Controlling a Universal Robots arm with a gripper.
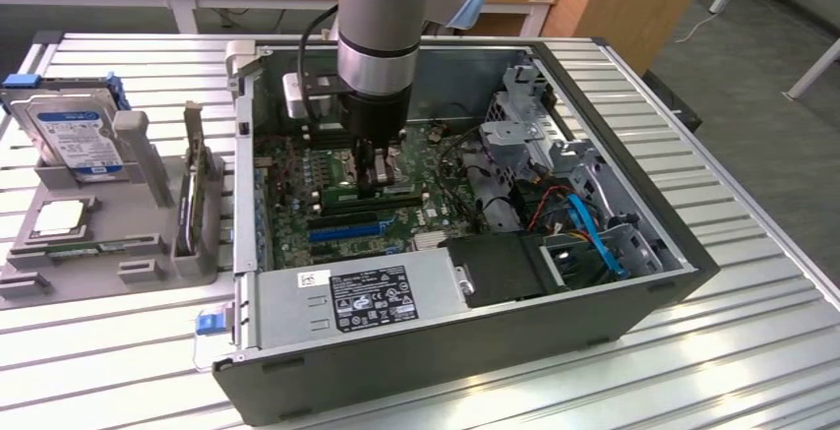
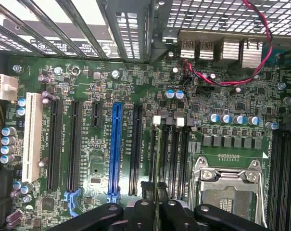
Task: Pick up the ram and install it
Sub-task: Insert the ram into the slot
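My gripper [image 2: 157, 209] pinches the ram [image 2: 157, 163] edge-down, aligned with a slot [image 2: 158, 120] just beside the socket [image 2: 227, 185], ready for seating.

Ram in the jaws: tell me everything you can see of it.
The ram shows edge-on: a long, thin green board, its faces hidden at this angle. It stands on edge, clamped between the gripper's jaws, in line with a black memory slot on the motherboard, one end by the slot's white latch. Whether it is seated cannot be told.
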